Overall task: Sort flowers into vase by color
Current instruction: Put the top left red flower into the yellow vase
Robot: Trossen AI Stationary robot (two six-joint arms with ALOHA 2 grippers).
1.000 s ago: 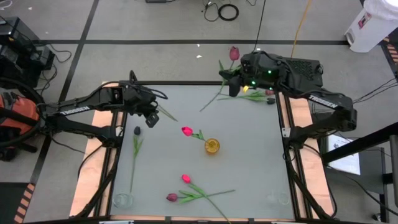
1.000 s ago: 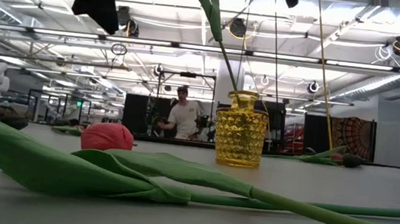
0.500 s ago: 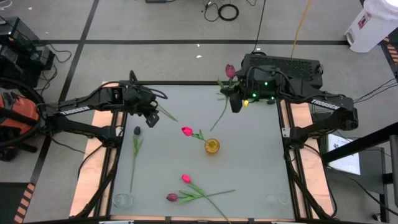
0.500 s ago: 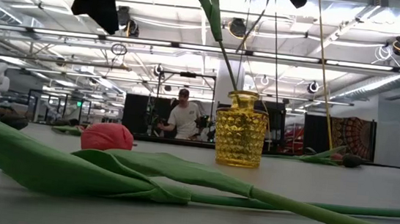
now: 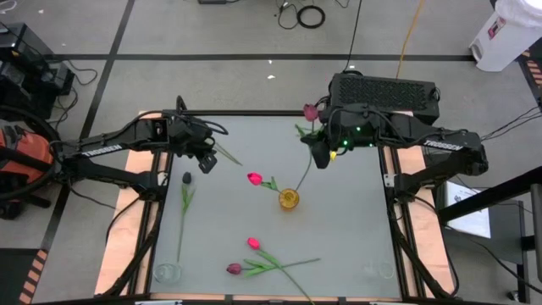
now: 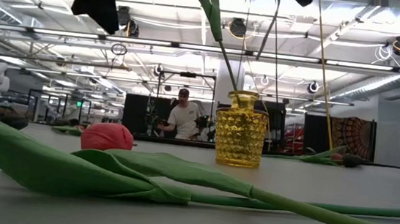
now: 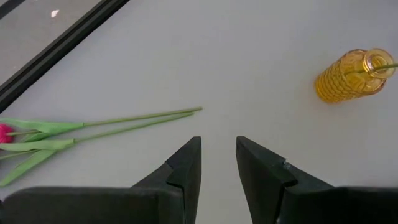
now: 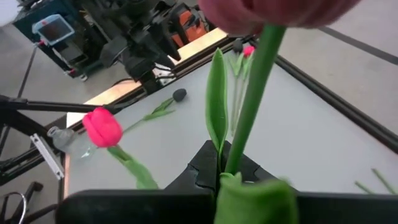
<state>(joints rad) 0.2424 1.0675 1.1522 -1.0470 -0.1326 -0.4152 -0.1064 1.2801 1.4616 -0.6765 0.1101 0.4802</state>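
High view: I have the right gripper (image 5: 321, 158) shut on a maroon tulip (image 5: 311, 112), stem slanting down to the yellow vase (image 5: 289, 199) for insertion.
Low view: stem hangs above the vase mouth.
Left wrist view: left gripper (image 7: 217, 167) waits, fingers parted, empty.
Right wrist view: fingers pinch the stem below the head.

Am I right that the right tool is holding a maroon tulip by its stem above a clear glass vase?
Not quite: the vase is yellow glass, as the high and low views show. The rest holds: the right tool is shut on the maroon tulip by its stem, above that vase.
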